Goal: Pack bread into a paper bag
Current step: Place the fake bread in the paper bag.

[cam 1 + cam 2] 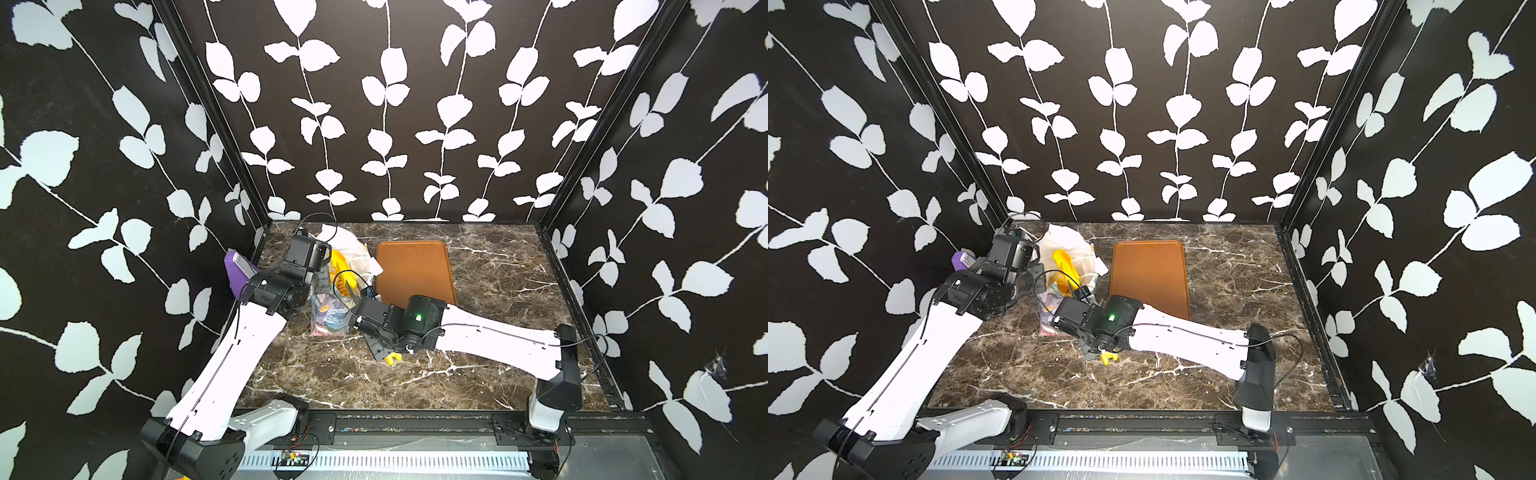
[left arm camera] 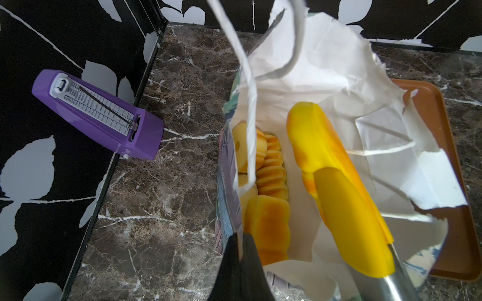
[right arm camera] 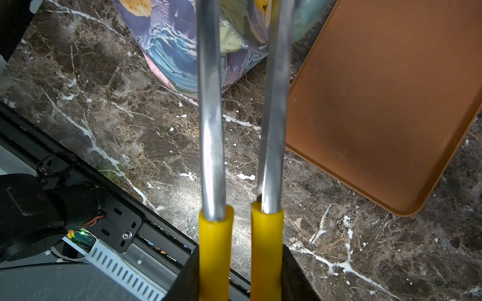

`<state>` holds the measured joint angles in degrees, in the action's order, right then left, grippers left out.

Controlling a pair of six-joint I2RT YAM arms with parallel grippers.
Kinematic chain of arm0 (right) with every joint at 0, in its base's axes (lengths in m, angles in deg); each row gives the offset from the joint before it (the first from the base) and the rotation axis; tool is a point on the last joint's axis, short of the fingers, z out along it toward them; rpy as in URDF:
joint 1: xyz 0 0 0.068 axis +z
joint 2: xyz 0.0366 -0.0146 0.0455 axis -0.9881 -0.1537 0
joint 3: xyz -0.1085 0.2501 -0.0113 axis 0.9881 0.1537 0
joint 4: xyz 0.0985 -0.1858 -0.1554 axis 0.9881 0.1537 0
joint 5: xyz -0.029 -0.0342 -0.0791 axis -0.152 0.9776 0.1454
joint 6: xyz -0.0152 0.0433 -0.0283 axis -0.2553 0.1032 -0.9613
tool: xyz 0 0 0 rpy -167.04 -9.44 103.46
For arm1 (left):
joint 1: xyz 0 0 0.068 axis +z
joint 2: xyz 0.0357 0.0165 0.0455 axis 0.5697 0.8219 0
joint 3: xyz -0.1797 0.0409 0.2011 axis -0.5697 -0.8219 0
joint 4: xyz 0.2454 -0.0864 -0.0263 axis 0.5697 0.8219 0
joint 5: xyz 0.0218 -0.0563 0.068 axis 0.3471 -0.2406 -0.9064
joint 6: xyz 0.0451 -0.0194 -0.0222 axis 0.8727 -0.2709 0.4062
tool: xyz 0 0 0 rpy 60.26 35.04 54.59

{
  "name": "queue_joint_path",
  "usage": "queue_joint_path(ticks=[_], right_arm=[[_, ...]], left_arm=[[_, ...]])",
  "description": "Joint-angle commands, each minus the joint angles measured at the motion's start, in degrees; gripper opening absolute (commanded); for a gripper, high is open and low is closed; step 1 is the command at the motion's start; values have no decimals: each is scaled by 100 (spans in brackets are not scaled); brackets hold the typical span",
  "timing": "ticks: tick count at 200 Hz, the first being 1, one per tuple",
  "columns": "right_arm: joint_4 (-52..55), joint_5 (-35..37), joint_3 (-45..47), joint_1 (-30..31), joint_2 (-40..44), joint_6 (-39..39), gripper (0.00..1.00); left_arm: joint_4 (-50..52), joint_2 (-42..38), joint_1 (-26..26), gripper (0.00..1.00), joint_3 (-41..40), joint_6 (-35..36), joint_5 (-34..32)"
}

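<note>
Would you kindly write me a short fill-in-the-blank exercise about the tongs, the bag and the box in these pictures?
1. The right gripper grips the tongs by their ___ handles.
2. The paper bag holding the bread is ___ on the inside.
3. The box near the wall is ___ in colour.
Missing words: yellow; white; purple.

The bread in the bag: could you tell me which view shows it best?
The left wrist view: it looks straight into the open paper bag at the bread. Both top views catch only yellow glimpses at its mouth; the right wrist view shows only the bag's outside.
</note>
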<state>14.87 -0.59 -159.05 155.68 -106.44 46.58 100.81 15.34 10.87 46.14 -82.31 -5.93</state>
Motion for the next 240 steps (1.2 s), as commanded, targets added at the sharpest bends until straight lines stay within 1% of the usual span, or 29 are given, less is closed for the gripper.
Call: queue_joint_path(ticks=[1,14,72,118,154,162,169,189,210,216,240], right_arm=[[-102,83,-21,-8,-4,43,44],[-120,99,-21,-15,8,47,48],[-145,125,5,-42,39,59,50],[-205,129,88,-52,77,105,55],[-271,134,176,-58,108,143,54],[-283,138,181,-61,115,144,51],[-282,134,187,-61,121,144,47],[-314,196,238,-69,157,175,21],[-318,196,236,-96,168,164,3],[-330,199,227,-96,184,159,0],[-254,260,92,-96,233,119,0]], left_arm=[[32,-75,-22,0,-10,-28,-28],[34,-76,-23,0,-9,-24,-28],[30,-72,-22,0,-31,-27,-37],[35,-80,-23,0,-57,-22,-46],[26,-65,-23,0,-92,-18,-54],[18,-71,-23,0,-105,-15,-46],[10,-69,-22,0,-106,-17,-46],[4,-60,-23,0,-98,-13,-52],[5,-49,-23,0,-102,-5,-60],[1,-50,-23,0,-106,8,-68],[9,-14,-22,0,-114,11,-82]])
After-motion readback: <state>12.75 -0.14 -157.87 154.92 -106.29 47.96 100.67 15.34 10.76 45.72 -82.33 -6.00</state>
